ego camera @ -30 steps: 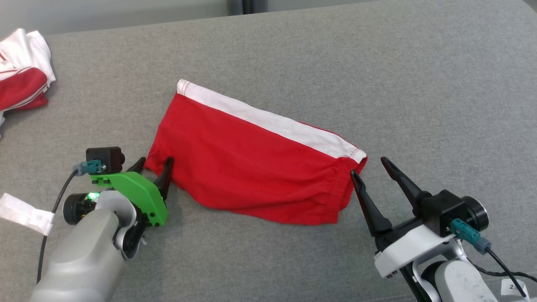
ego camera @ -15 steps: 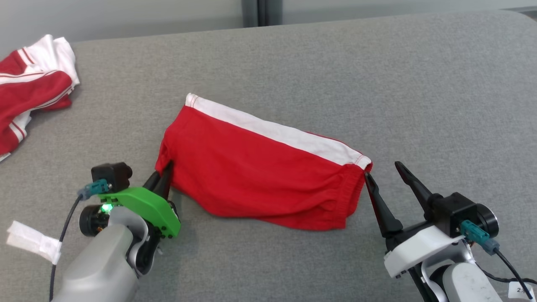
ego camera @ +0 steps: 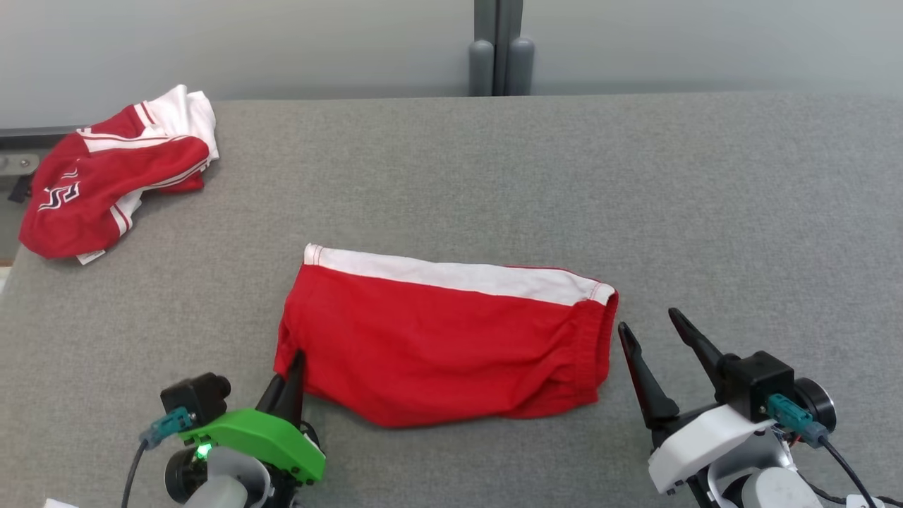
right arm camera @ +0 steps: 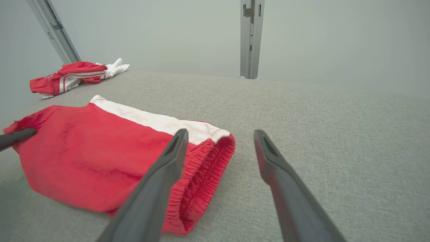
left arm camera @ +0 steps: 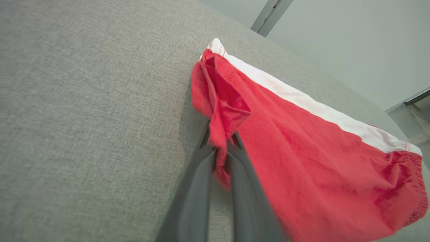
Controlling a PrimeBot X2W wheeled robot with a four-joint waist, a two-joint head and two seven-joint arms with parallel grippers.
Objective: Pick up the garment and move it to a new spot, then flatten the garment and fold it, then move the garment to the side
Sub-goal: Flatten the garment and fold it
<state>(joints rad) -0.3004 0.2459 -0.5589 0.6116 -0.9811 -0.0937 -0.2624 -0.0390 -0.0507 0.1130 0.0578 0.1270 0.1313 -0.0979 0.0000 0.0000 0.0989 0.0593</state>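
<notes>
Red shorts with a white side stripe (ego camera: 444,339) lie folded on the grey padded table (ego camera: 635,183), elastic waistband at the right end. My left gripper (ego camera: 293,363) is shut on the lower left corner of the shorts; in the left wrist view the red cloth (left arm camera: 302,144) is pinched between my fingers (left arm camera: 198,188). Just right of the waistband (right arm camera: 201,171) my right gripper (ego camera: 645,328) stands open, apart from the cloth, with nothing between its fingers (right arm camera: 161,181).
A second red and white garment (ego camera: 106,176) lies crumpled at the table's far left corner, also the pile (right arm camera: 74,75) in the right wrist view. A grey post (ego camera: 499,46) rises behind the table's far edge. Bare grey surface spreads to the right and back.
The head camera has tilted up and back, showing more of the table. My left gripper closed on the shorts' corner and the shorts now lie squarer to the table edge.
</notes>
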